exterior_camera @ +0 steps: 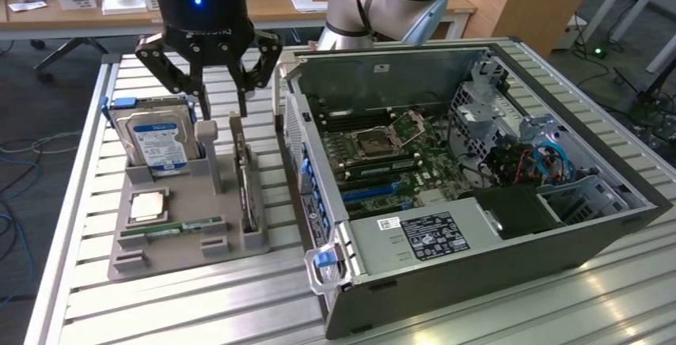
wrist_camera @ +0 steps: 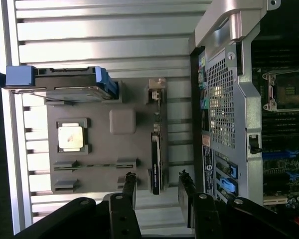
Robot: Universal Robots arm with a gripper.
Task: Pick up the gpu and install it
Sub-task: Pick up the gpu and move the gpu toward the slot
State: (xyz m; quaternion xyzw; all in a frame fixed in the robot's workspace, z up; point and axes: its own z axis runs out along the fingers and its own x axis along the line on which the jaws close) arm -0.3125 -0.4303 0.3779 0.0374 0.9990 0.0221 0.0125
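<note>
Exterior view: the gripper (exterior_camera: 223, 112) hangs fingers-down over the grey tray (exterior_camera: 180, 242) on the slatted worktop (exterior_camera: 158, 305).
Gripper state: jaws spread wide, holding nothing.
Gpu: the gpu (exterior_camera: 245, 183) stands on edge in a tray slot directly below the gripper, apart from the fingertips. In the wrist view the gpu (wrist_camera: 157, 159) lines up with the gap between the two fingers (wrist_camera: 129, 186).
To one side of the gripper: an upright post (exterior_camera: 208, 151) just beside the gpu, with the hard drive (exterior_camera: 158, 141) beyond it.
To the other side: the wall of the computer case (exterior_camera: 476, 195), near the gpu.
Risk, off-centre descent: a finger would likely land on the post or on the card's top edge and tilt it in the slot.
Risk, grip: a thin card pinched near one end may twist or slip.
Risk, case side: that finger has little margin from the case rim.
Open room: narrow gaps either side of the gpu and free space above the tray. The case lies open, its board (exterior_camera: 391, 159) exposed.
</note>
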